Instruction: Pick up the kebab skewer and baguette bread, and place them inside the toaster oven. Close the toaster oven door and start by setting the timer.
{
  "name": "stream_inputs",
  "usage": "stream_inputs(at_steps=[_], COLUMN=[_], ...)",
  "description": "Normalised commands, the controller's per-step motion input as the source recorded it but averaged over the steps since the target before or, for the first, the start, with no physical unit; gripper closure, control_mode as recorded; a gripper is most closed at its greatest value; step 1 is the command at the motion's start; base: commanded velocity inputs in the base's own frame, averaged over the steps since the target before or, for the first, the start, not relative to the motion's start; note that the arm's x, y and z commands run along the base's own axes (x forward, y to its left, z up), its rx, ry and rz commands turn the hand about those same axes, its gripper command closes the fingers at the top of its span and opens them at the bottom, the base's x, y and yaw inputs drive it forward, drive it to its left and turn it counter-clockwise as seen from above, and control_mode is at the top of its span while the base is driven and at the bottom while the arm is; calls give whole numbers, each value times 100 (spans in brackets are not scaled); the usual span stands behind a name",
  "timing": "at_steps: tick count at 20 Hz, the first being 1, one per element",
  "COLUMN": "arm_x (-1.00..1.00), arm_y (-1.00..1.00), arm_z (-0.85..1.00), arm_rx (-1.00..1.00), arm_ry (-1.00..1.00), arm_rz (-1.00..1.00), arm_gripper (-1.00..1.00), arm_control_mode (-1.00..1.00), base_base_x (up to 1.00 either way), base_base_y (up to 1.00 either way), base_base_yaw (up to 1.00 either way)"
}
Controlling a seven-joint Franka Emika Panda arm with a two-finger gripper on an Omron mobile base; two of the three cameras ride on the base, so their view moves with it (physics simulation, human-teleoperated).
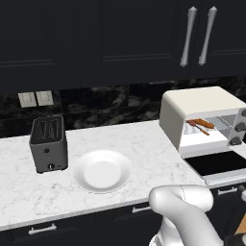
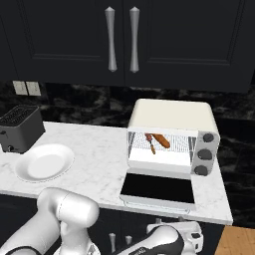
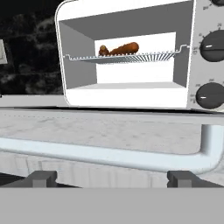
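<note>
The cream-white toaster oven (image 1: 202, 103) (image 2: 172, 114) stands open on the counter at the right. Its dark glass door (image 1: 218, 163) (image 2: 158, 188) lies folded down flat. On the wire rack inside rest the orange-brown baguette (image 1: 204, 123) (image 2: 161, 141) (image 3: 124, 48) and, beside it, the thin kebab skewer (image 1: 197, 128) (image 2: 149, 142). My gripper (image 3: 113, 179) is open, low in front of the counter edge. The door's silver bar handle (image 3: 109, 154) runs just above its spread fingertips (image 3: 43, 178), not touching them.
A white plate (image 1: 102, 171) (image 2: 44, 162) sits mid-counter, with a dark grey two-slot toaster (image 1: 48, 143) (image 2: 19, 127) to its left. Three dark knobs (image 3: 214, 46) line the oven's right side. Dark cabinets hang above, and drawers run below the counter.
</note>
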Motion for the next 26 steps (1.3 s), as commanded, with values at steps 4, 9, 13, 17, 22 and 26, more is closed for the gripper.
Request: stream_inputs(at_steps=[4,9,13,17,22,26], arm_x=[0,0,7,14,13,13], arm_y=[0,0,0,3,3,1], arm_z=[-20,-4,0,0,0,0], arm_rx=[0,0,0,0,0,0], arm_ry=[-2,0,0,0,0,0], arm_rz=[0,0,0,0,0,0], arm_gripper=[-100,-100,-100,-100,-100,-100], arm_control_mode=[-100,-100,-100,-100,-100,-100], base_base_x=[0,0,0,0,0,0], base_base_y=[0,0,0,0,0,0], base_base_yaw=[0,0,0,0,0,0])
